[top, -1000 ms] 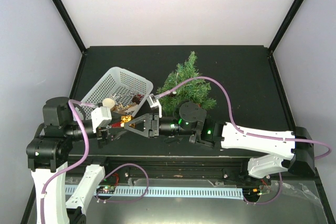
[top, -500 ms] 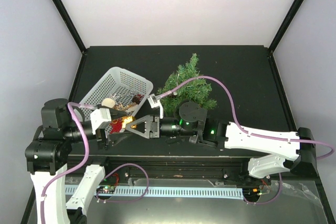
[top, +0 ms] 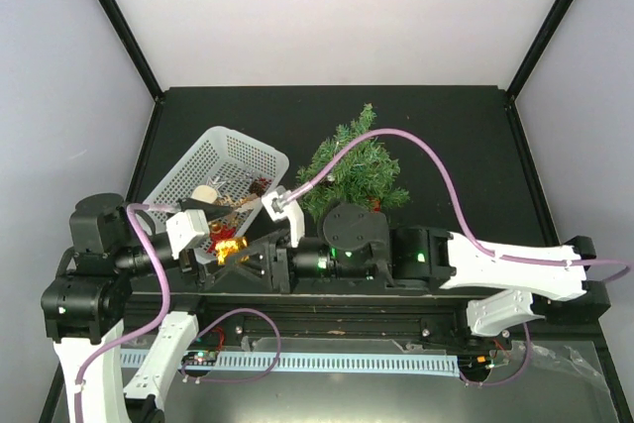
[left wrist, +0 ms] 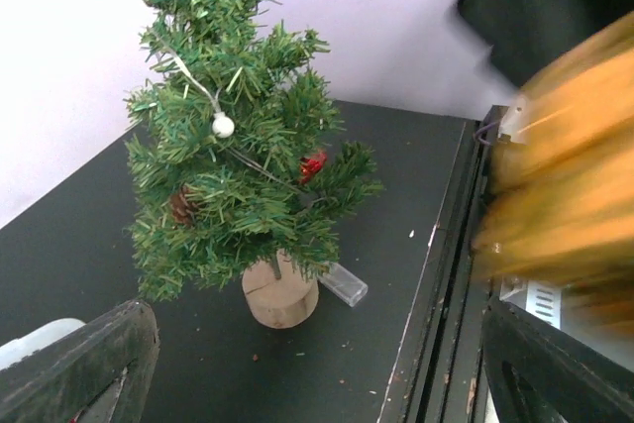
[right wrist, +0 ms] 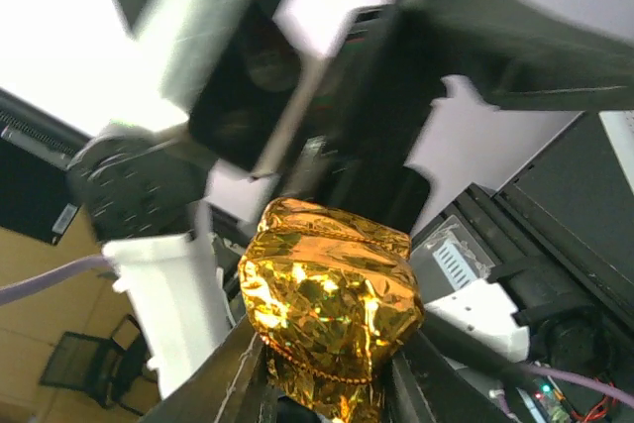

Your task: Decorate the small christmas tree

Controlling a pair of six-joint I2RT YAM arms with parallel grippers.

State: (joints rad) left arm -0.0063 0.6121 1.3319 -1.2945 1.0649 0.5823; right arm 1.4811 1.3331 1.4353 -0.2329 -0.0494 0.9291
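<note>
right wrist: r jaws clamped on gold foil ornament (right wrist: 332,294)
left wrist: l jaws wide apart
small christmas tree (left wrist: 238,175): upright on counter (left wrist: 89,245)

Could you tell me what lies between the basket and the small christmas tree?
In the top external view, only a narrow strip of bare table separates basket and small christmas tree; the right arm's white wrist camera overhangs its near end.

Glossy, crinkled gold foil ornament (right wrist: 332,294); small christmas tree (left wrist: 233,146) of bristly matt needles on a rough bare-wood base (left wrist: 280,299); perforated white plastic basket (top: 203,153); matt black counter (top: 466,146).
</note>
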